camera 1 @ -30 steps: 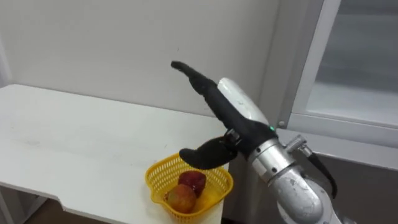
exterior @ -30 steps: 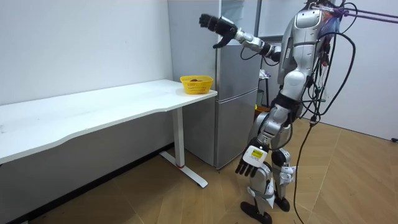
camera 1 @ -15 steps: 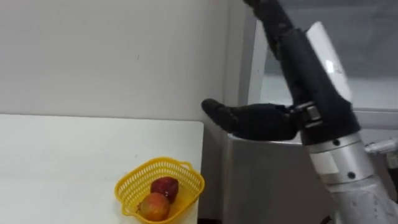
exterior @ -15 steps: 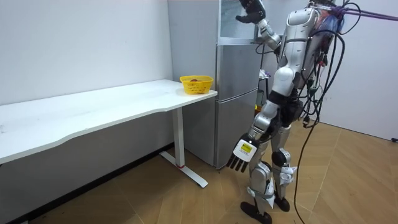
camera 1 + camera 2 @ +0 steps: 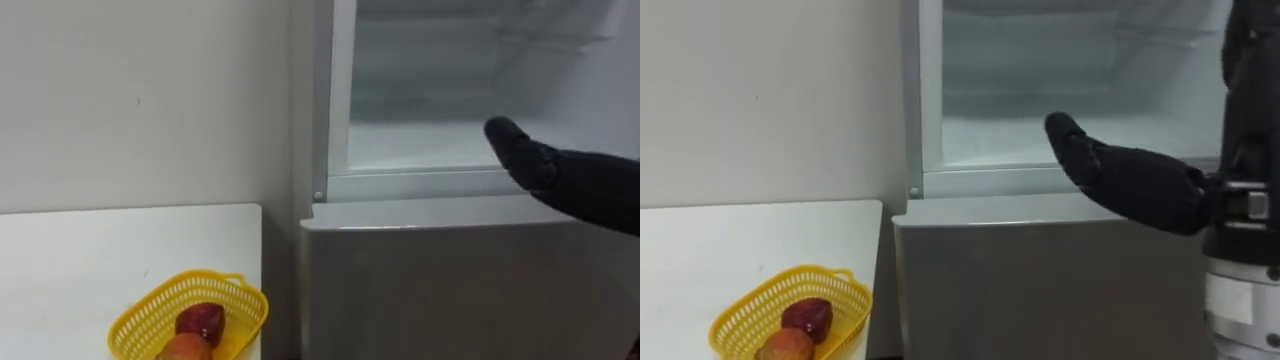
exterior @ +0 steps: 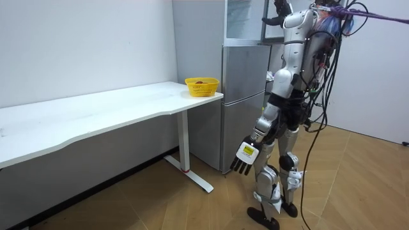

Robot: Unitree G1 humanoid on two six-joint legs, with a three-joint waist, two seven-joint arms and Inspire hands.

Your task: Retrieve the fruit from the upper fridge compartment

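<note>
The upper fridge compartment [image 5: 440, 140] stands open, with pale walls and a shelf inside. My right hand [image 5: 1140, 185] is raised in front of its lower edge, thumb stretched to the left and fingers straight, holding nothing. In the room view I stand about a step back from the fridge [image 6: 243, 102], with the right hand [image 6: 281, 7] up at the top compartment. My left hand [image 6: 241, 165] hangs open beside my thigh.
A yellow basket [image 5: 150, 305] with a red fruit [image 5: 200, 322] and an orange fruit [image 5: 183, 348] sits at the corner of the white table [image 5: 80, 260], just left of the fridge. The grey lower fridge door [image 5: 450, 280] is closed.
My view has swung right from the table to the fridge. The right hand rose from above the basket to the open upper compartment, and my body turned toward the fridge.
</note>
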